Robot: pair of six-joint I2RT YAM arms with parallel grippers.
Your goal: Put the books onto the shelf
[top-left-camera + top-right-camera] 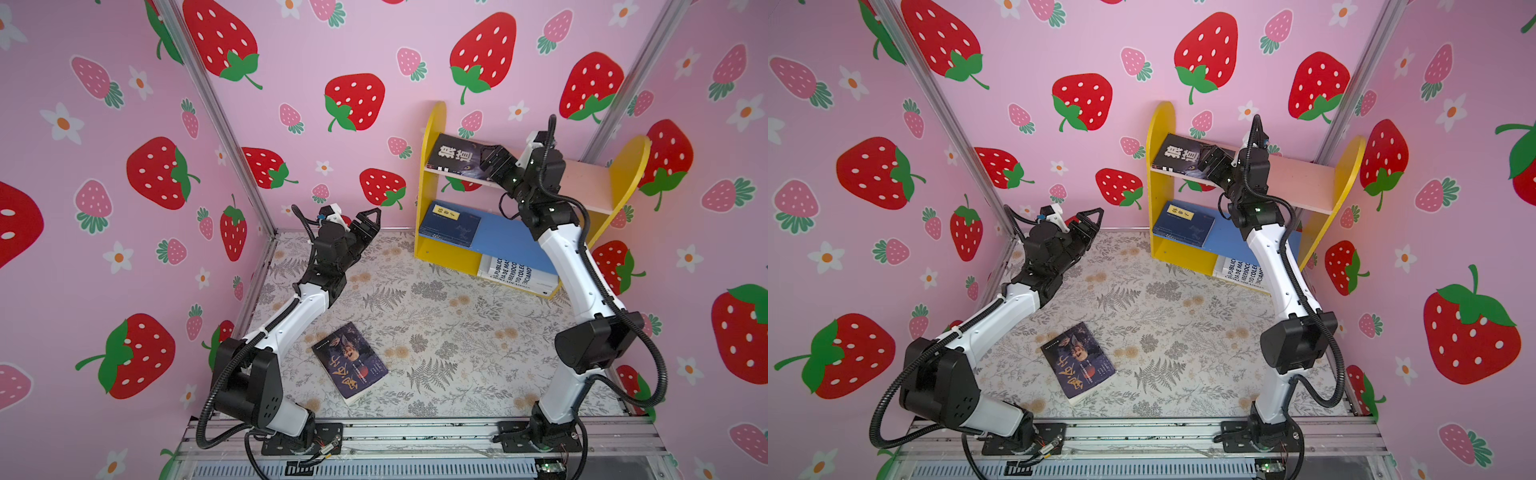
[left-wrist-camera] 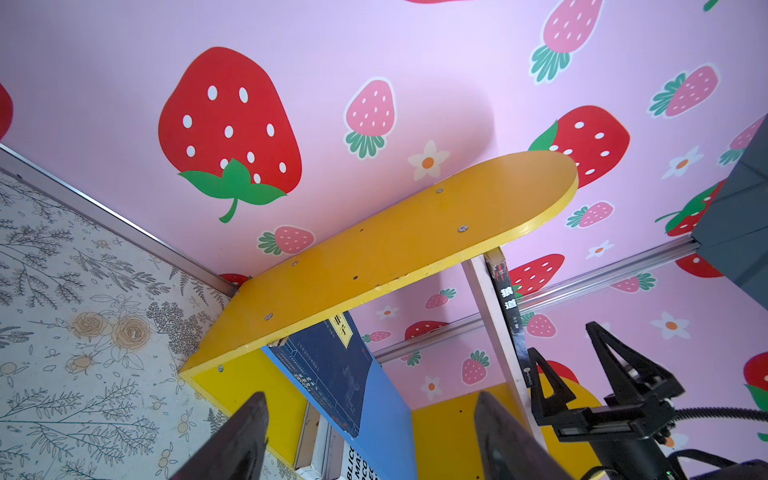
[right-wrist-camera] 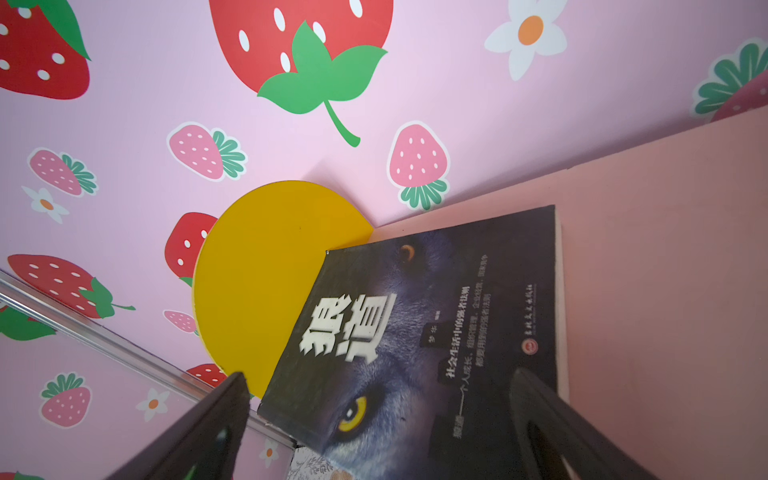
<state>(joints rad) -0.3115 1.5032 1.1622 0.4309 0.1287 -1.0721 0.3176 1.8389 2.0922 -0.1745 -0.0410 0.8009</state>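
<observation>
Pink walls (image 1: pixel 291 62) with big strawberries stand all around. The table (image 1: pixel 436 332) has a cloth with leaves and flowers on it.

The shelf (image 1: pixel 432 137) stands at the back, on the right side in both top views. It has yellow sides, a pink board up high and a blue board lower down.

The right arm (image 1: pixel 569 266) reaches up to the pink board. The left arm (image 1: pixel 291 307) is lifted over the table and points at the shelf.

White books (image 1: pixel 515 270) with black letters lie at the very bottom of the shelf, under the blue board. A navy book lies on the blue board, at the end by the yellow side. It has a yellow label. A dark wolf book (image 1: pixel 455 158) lies on the pink board, at that same end. One more dark book (image 1: pixel 349 361) lies flat on the table, near the left arm and well apart from the shelf.

The right gripper (image 1: pixel 488 164) is at the wolf book. Its fingers are wide apart and do not squeeze the book. In the right wrist view one finger is over the cover, but I cannot tell if it touches. The left gripper (image 1: pixel 372 222) is up in the air, fingers apart, with nothing in it.
</observation>
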